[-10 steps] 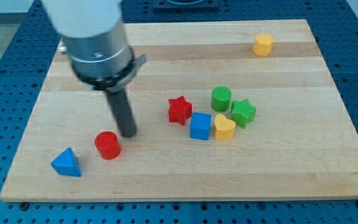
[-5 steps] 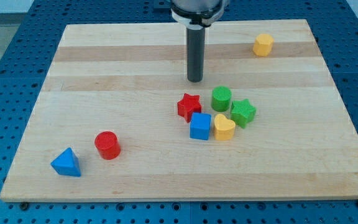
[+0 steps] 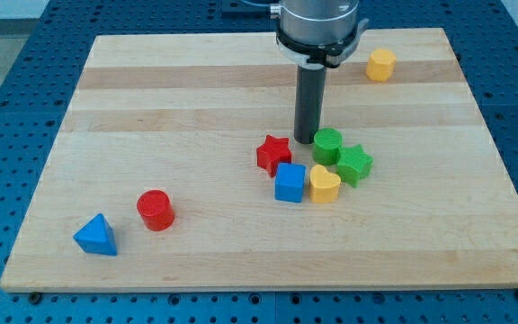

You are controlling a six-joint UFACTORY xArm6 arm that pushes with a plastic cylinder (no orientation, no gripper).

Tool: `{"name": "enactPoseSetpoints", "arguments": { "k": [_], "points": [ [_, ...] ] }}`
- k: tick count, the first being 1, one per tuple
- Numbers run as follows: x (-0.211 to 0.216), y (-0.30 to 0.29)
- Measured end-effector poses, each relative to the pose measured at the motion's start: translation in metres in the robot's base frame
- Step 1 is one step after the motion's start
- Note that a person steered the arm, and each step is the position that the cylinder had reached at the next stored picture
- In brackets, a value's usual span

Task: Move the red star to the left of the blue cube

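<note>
Tip (image 3: 307,140) touches smooth green cylinder (image 3: 327,145); red star (image 3: 274,154) beside blue cube (image 3: 290,183).

No text, label, brand, number or sign can be read anywhere on the blocks, the wooden board or the arm.

Green cylinder (image 3: 327,145) blocks right; red star (image 3: 274,154) left side free.
</note>
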State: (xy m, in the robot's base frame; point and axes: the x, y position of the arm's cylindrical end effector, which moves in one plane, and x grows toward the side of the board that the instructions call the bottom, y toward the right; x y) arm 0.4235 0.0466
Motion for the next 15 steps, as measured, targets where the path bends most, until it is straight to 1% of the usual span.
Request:
{"name": "enactPoseSetpoints", "arguments": {
  "k": [2,5,6,7,8,9,12,15],
  "points": [
    [0.0,-0.016],
    [0.028,-0.051],
    [0.014,-0.026],
    [0.028,-0.009],
    [0.045,-0.009],
    [0.046,-0.014],
    [0.046,-0.063],
    [0.046,-0.096]
  ]
}}
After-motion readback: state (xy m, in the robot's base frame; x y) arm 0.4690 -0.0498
